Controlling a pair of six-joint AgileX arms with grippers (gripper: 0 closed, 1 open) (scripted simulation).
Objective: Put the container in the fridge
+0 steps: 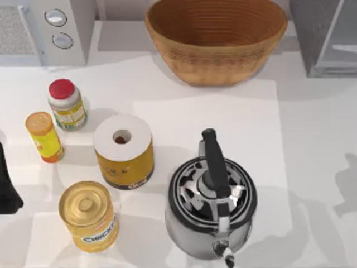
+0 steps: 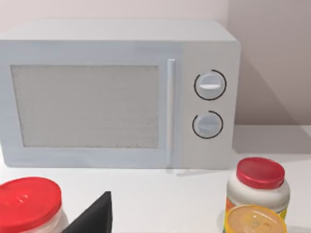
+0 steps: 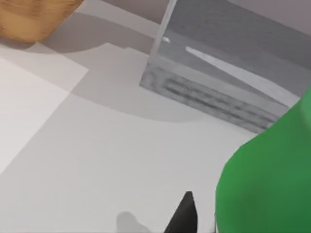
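Nearest in the top view stand a shiny steel kettle with a black handle (image 1: 212,204) and, to its left, a gold tin with a blue-lettered label (image 1: 88,215). My left arm's black tool (image 1: 8,187) sits at the table's left edge; in the left wrist view a black part of it (image 2: 92,218) lies just beside a red-lidded white jar (image 2: 29,208), and I cannot tell whether it is wide or narrow.

Farther back are a white-topped cylinder with a yellow label (image 1: 122,151), a slim yellow bottle with an orange lid (image 1: 43,135) and a red-capped white jar with a yellow label (image 1: 66,103).

In the right wrist view my right arm's tool (image 3: 182,216) is close beside a green rounded object (image 3: 267,179); whether it holds it I cannot tell.

At the back of the white table (image 1: 312,145) stand a light grey appliance with two round dials (image 1: 50,28) on the left, a woven brown basket (image 1: 216,39) in the middle, and the dark grey box-shaped fridge (image 1: 326,36) in the right corner.
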